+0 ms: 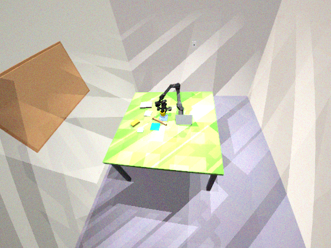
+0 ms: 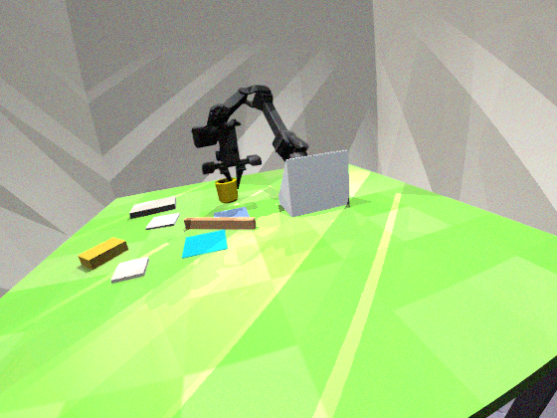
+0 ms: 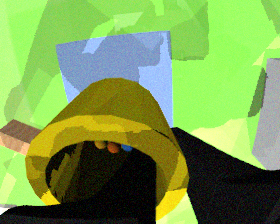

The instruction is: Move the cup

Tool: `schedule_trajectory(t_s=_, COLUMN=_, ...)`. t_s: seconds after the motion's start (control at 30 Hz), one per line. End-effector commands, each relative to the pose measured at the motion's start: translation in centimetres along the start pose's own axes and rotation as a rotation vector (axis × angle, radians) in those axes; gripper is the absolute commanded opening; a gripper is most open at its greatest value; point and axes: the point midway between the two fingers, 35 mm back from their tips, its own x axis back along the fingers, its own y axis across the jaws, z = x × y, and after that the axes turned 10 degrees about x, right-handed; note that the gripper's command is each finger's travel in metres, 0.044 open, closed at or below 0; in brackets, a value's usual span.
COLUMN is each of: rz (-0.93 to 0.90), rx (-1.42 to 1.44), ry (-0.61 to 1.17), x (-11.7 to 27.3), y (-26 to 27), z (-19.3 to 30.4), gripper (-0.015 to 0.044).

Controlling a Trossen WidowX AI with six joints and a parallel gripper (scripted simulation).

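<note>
The yellow cup [image 1: 162, 113] [image 2: 227, 191] [image 3: 115, 102] hangs a little above the table by the pale blue pad [image 1: 164, 118] [image 2: 236, 213] [image 3: 115, 62], leaning slightly. My gripper [image 2: 234, 183] [image 3: 161, 135] is shut on the cup's wall, one finger inside the cup and one outside. In the wrist view a yellowish marble [image 3: 100, 144], an orange marble [image 3: 113, 148] and a blue marble [image 3: 127, 148] show inside the cup; the finger hides the rest of the inside. The cyan pad [image 1: 155, 126] [image 2: 205, 244] lies bare on the table.
A brown bar [image 1: 159, 121] [image 2: 219, 223] [image 3: 17, 136] lies between the two pads. A grey wedge-shaped panel [image 1: 184, 120] [image 2: 318, 183] [image 3: 267, 115] stands to the right. A yellow block [image 1: 135, 123] [image 2: 103, 252], two white tiles [image 2: 163, 221] [image 2: 130, 270] and a white-topped box [image 1: 146, 104] [image 2: 153, 206] lie to the left.
</note>
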Motion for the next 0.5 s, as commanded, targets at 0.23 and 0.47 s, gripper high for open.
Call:
schedule_trajectory(t_s=0.23, rz=0.000, rx=0.001, ry=0.000, x=-0.03, y=0.00, z=0.01, gripper=0.0000)
schedule_trajectory(t_s=0.47, rz=-0.001, rx=0.000, ry=0.001, x=-0.01, y=0.26, z=0.30, gripper=0.0000)
